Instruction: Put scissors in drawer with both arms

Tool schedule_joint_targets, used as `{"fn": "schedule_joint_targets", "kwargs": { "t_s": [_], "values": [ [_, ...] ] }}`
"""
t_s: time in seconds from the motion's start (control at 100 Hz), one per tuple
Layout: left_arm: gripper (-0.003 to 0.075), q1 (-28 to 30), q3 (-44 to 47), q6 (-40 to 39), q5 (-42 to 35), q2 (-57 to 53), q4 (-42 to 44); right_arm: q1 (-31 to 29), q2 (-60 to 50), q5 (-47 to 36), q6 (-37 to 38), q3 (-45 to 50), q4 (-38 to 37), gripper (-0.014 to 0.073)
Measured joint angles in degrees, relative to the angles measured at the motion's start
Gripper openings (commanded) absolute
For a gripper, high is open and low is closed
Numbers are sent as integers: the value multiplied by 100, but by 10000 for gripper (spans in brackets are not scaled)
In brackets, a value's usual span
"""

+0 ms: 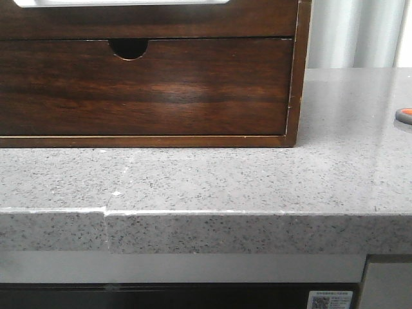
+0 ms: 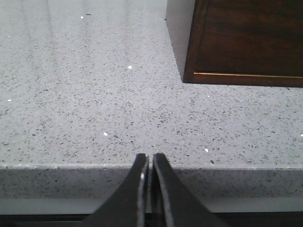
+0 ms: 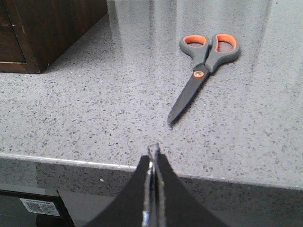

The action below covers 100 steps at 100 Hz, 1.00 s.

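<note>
The scissors (image 3: 201, 71) lie flat and closed on the grey speckled counter, with grey handles lined in orange and the dark blades pointing towards my right gripper (image 3: 154, 150). That gripper is shut and empty, at the counter's front edge, a short way from the blade tip. In the front view only an orange sliver of the scissors (image 1: 405, 116) shows at the right edge. The drawer (image 1: 148, 22) is the notched grained front at the bottom of the dark wooden box, shut and cut off by the frame. My left gripper (image 2: 150, 158) is shut and empty at the counter's front edge.
Below the plain front is a shut drawer front with a semicircular notch (image 1: 129, 48). The box corner shows in the left wrist view (image 2: 246, 42) and the right wrist view (image 3: 47, 28). The counter (image 1: 206, 180) has a front edge with a drop below it.
</note>
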Motion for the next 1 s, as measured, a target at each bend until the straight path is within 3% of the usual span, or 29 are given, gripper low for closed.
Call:
{"fn": "schedule_joint_targets", "kwargs": {
  "t_s": [0.17,0.3,0.41,0.52,0.7,0.81,1.0],
  "values": [
    [-19,0,0,0,0,0,0,0,0,-337,0,10,-192,-50],
    [-19,0,0,0,-131,0,-294,0,0,-1323,0,10,148,-50],
    [-19,0,0,0,-646,0,-1958,0,0,-1943,0,10,981,-50],
    [-19,0,0,-21,-1390,0,-3813,0,0,-1928,12,10,1625,-50],
    [-19,0,0,-44,-2043,0,-5395,0,0,-1828,12,10,2527,-50],
    [-19,-14,-83,-32,-1965,0,-5404,0,0,-1688,12,-109,2818,-50],
    [-4,-65,-1204,87,-647,373,-3901,0,325,-534,-328,-1118,2536,-49]
  ]
}}
